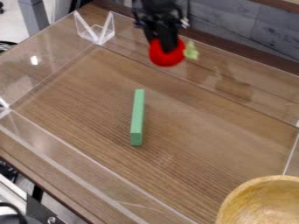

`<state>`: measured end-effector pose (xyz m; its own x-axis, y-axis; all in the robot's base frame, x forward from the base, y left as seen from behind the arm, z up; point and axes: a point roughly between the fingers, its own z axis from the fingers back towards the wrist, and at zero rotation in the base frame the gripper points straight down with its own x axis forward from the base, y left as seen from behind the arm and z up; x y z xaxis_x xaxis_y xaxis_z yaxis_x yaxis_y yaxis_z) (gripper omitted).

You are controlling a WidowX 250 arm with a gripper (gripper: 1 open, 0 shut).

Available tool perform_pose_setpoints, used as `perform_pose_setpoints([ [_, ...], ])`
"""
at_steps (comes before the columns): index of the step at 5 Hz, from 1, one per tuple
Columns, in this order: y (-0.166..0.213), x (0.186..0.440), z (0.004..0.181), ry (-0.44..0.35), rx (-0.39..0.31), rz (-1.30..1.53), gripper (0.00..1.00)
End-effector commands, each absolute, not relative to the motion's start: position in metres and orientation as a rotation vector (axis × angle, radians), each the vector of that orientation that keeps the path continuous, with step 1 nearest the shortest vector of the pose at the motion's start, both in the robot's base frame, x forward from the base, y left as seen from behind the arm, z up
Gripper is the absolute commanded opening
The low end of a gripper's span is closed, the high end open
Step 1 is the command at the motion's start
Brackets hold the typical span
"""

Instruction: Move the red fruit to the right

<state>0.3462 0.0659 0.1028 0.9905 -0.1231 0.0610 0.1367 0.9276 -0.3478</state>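
Setting: robot test bench, laboratory type.
Worktop [222,122]: wood-grain surface, enclosed by clear acrylic walls [47,54].
Contents: toy props only, including a green bar [138,117].
Backdrop: grey panel wall [251,22].
Edge item: wooden bowl [267,204].
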Motion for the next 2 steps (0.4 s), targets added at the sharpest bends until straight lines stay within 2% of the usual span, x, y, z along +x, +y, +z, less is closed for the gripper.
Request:
perform_pose_setpoints([
  [1, 0.0719, 0.357, 0.1182, -0.097, -0.334, -0.183, 0.0],
  [2, 0.0628, 0.3506, 0.1114, -0.083, -0.331, -0.17, 0.0],
])
